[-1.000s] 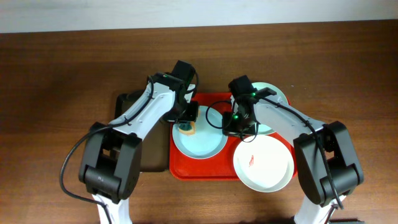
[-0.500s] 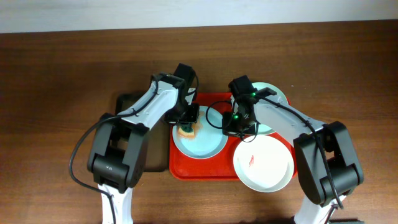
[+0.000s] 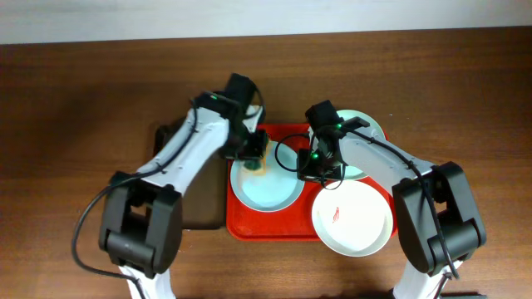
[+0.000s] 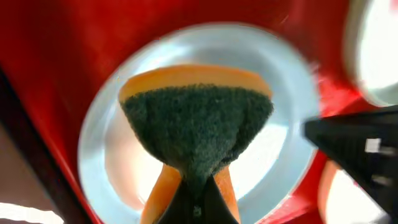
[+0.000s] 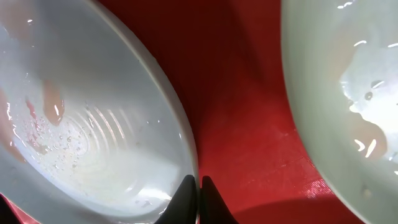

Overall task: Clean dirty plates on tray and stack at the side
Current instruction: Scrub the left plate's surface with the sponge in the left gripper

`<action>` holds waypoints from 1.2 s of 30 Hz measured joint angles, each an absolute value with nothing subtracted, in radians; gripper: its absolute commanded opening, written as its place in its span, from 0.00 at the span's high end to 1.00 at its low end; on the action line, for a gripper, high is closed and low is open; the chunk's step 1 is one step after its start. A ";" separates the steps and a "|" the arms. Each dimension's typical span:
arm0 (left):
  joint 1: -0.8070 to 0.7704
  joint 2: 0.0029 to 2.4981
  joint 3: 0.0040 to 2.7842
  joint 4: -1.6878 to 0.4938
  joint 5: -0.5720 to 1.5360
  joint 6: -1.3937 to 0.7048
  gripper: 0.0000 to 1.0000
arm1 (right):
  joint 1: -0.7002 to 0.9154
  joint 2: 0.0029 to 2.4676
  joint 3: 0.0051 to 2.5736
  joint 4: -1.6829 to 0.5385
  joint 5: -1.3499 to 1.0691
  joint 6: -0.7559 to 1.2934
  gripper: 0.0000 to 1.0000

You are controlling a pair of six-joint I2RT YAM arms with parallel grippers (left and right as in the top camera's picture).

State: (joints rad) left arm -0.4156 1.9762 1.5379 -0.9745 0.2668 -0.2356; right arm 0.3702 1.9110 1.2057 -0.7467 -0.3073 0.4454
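The red tray (image 3: 274, 226) holds a pale blue plate (image 3: 268, 193) on its left half. My left gripper (image 3: 253, 156) is shut on an orange sponge with a dark green scouring face (image 4: 196, 124), held over the far part of that plate (image 4: 99, 143). My right gripper (image 3: 311, 169) is shut on the plate's right rim (image 5: 186, 143); its fingers (image 5: 199, 186) pinch the edge. A white plate (image 3: 352, 218) with a small red smear overlaps the tray's front right corner. A mint plate (image 3: 367, 128) sits at the back right, partly hidden by my right arm.
A narrower black tray (image 3: 208, 208) lies to the left of the red tray, partly under my left arm. The brown wooden table (image 3: 75, 124) surrounds both trays. A second plate's edge (image 5: 348, 93) shows beside bare red tray (image 5: 242, 106) in the right wrist view.
My left gripper has moved the sponge a little toward the back of the pale blue plate. The right gripper has not moved.
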 measured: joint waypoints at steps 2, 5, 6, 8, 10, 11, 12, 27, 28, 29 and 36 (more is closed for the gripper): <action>-0.447 1.977 1.485 -0.928 0.210 -0.263 1.00 | 0.370 1.911 1.206 -0.746 -0.307 0.446 0.95; -0.464 1.977 1.425 -0.879 0.104 -0.337 1.00 | 0.370 1.911 1.206 -0.746 -0.307 0.445 0.95; -0.464 1.977 1.416 -0.865 0.084 -0.351 1.00 | 0.370 1.911 1.206 -0.746 -0.307 0.445 0.95; -0.464 1.977 1.397 -0.836 0.068 -0.381 1.00 | 0.370 1.911 1.206 -0.746 -0.307 0.445 0.96; -0.466 1.974 1.348 -0.786 0.062 -0.415 1.00 | 0.370 1.911 1.206 -0.746 -0.308 0.445 0.95; -0.469 1.971 1.325 -0.759 0.063 -0.425 1.00 | 0.370 1.911 1.206 -0.744 -0.307 0.445 0.95; -0.469 1.970 1.311 -0.742 0.064 -0.433 1.00 | 0.370 1.911 1.206 -0.745 -0.307 0.445 0.95; -0.398 1.746 1.267 -0.744 0.319 -0.371 1.00 | 0.370 1.911 1.206 -0.748 -0.300 0.430 0.96; -0.399 1.723 1.269 -0.759 0.281 -0.371 1.00 | 0.370 1.911 1.206 -0.748 -0.303 0.414 0.96; -0.403 1.719 1.269 -0.762 0.256 -0.371 1.00 | 0.370 1.911 1.206 -0.748 -0.307 0.402 0.96; -0.444 1.900 1.251 -0.733 0.197 -0.380 1.00 | 0.370 1.911 1.206 -0.746 -0.322 0.371 0.96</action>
